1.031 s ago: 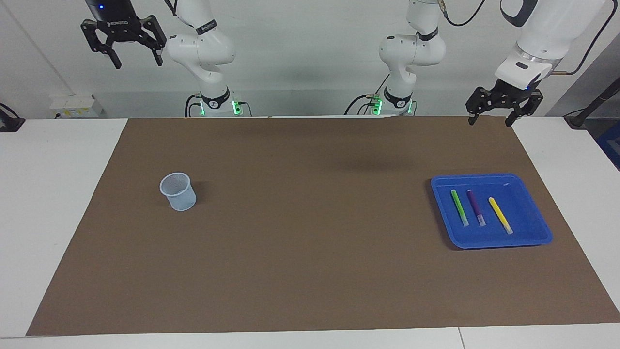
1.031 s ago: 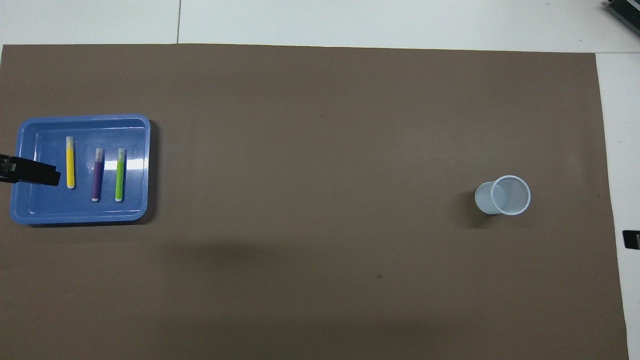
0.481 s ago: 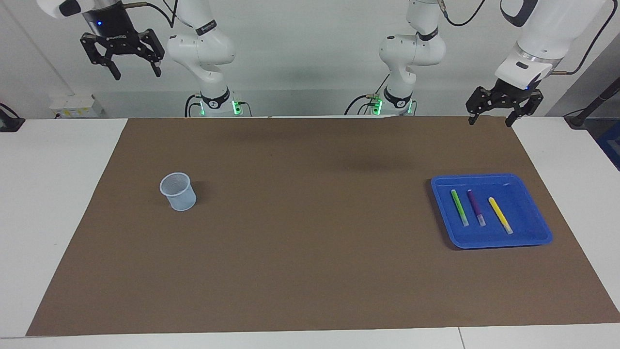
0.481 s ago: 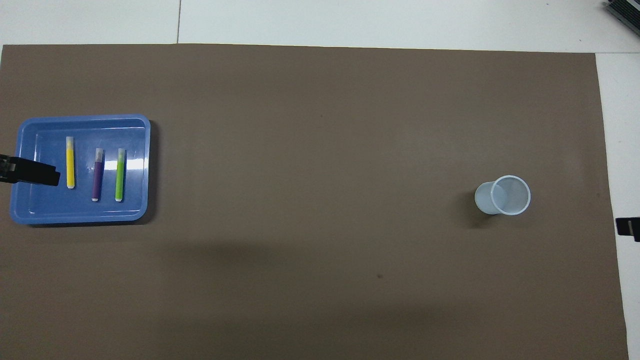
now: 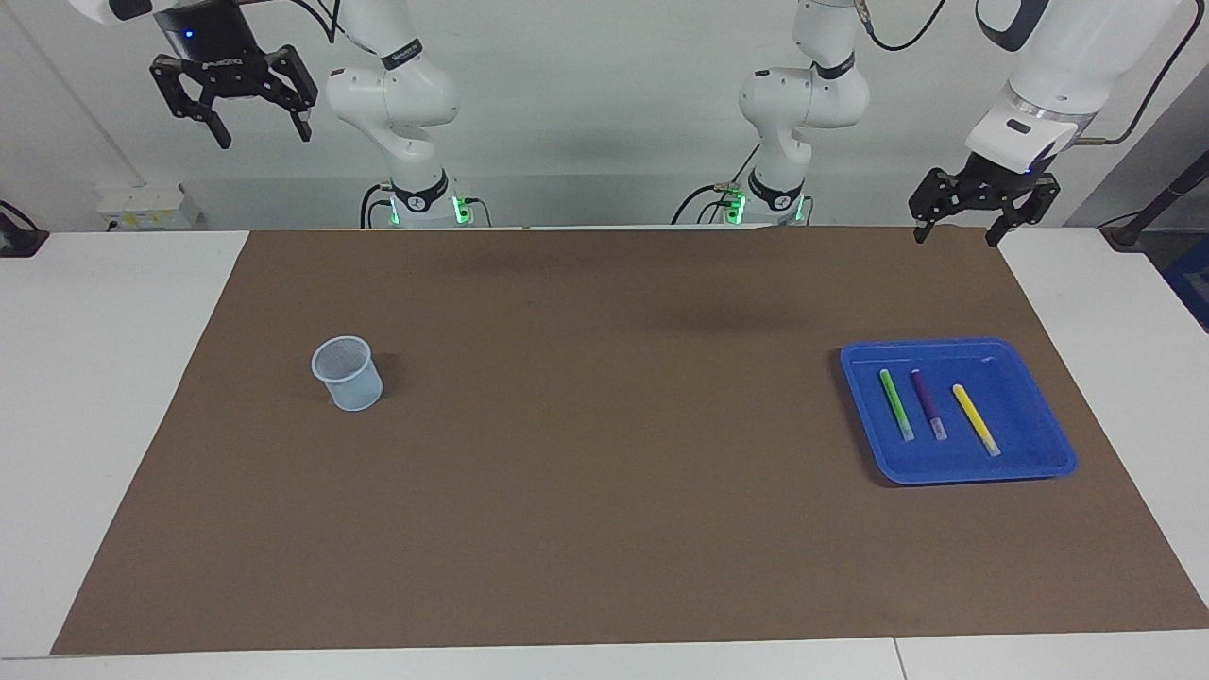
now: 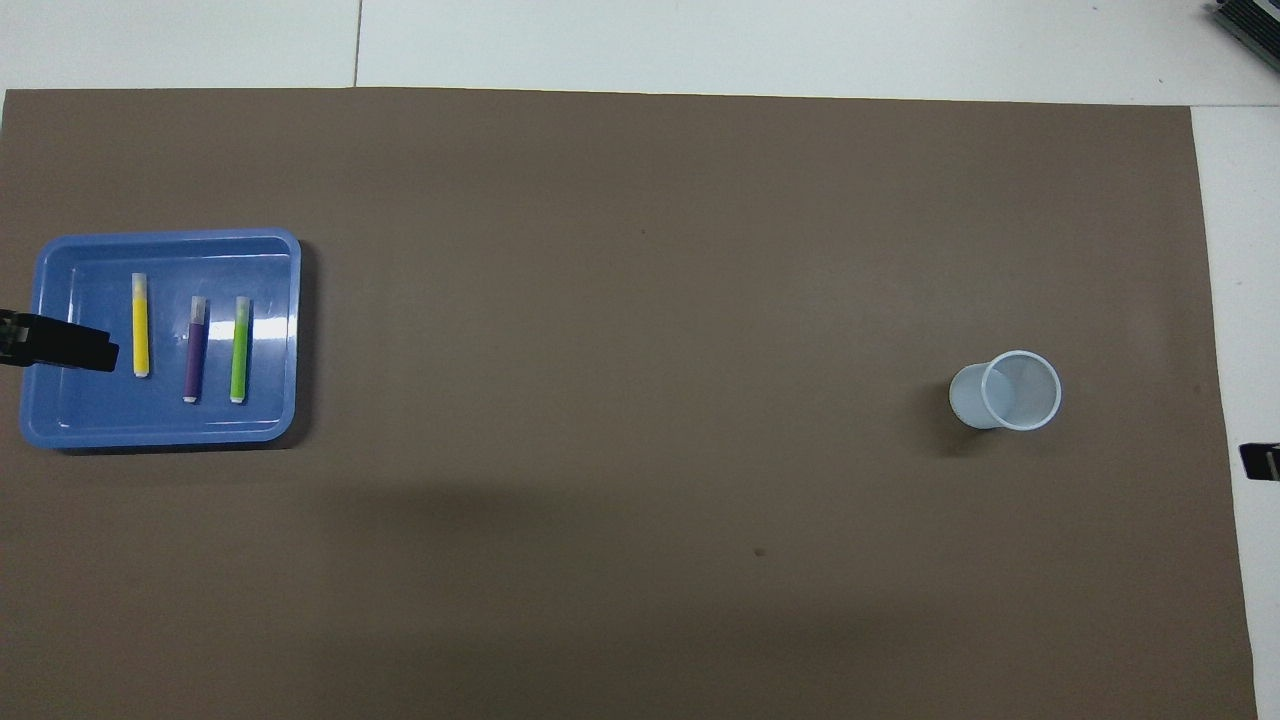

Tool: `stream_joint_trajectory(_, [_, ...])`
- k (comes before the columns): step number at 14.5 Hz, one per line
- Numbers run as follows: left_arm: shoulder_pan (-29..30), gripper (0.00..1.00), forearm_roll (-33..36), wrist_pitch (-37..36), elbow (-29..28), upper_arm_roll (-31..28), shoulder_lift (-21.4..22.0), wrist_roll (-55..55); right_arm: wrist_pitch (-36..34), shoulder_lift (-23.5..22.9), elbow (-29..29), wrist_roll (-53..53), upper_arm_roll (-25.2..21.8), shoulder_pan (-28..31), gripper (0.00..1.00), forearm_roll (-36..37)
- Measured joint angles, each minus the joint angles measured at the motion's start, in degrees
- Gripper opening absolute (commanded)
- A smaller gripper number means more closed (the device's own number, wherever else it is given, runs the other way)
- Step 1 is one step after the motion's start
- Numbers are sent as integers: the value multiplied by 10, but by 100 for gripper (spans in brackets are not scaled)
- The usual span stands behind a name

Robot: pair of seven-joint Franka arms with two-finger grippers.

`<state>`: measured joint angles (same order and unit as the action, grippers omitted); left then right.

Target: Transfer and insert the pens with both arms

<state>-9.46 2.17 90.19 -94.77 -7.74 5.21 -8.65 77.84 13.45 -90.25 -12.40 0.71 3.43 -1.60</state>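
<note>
Item: shallow blue plastic tray at the left arm's end of the brown mat, holding a green marker pen, a purple marker pen and a yellow marker pen side by side, none yet moved. Pale translucent plastic cup stands empty near the right arm's end, well apart from the tray. Left gripper raised over the mat's left end, right gripper raised high, both with jaws spread and empty; every transfer and insertion remains.

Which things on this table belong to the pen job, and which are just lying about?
Part of the job:
green pen, purple pen, yellow pen, all lying in the blue tray
pale mesh cup, standing empty
left gripper and right gripper, both open, raised

Just lying about:
brown mat
wall socket box
</note>
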Motion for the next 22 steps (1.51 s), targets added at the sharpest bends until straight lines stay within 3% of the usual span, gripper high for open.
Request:
stream_joint_trajectory(11, [16, 100, 0, 49, -8, -10, 1, 3, -2, -44, -3, -1, 0, 0, 100, 0])
stream_joint_trajectory(22, [50, 96, 3, 247, -158, -11, 2, 3, 11, -70, -4, 20, 8, -32, 100, -2])
